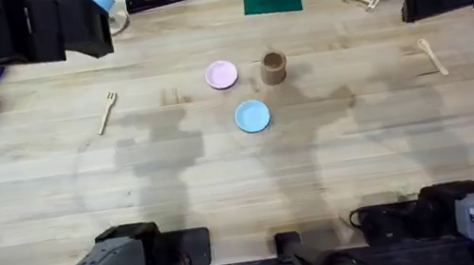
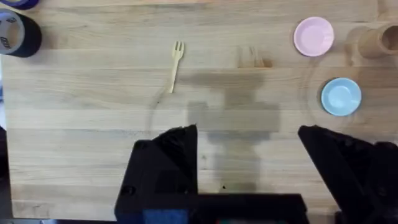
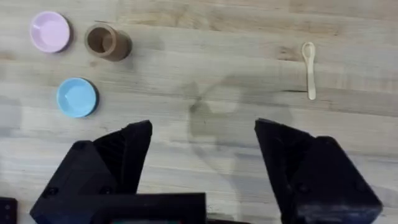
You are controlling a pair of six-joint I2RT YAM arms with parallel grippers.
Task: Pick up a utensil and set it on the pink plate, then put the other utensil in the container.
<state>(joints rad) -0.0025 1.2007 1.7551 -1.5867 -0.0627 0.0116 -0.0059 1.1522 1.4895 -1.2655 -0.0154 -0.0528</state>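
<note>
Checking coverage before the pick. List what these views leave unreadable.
- Container interior: overhead view sees it from the side; in the right wrist view its inside is dark.
- Fork tines: too small overhead.
- Left gripper and right gripper: bodies cut off by the wrist views' bottom edges.

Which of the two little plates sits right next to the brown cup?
The pink plate. It lies just beside the brown cup, level with it, while the light blue plate sits apart, nearer the arms' bases.

Both arms sat drawn back at six o'clock. The left end effector and right end effector hung spread wide, holding nothing.
</note>
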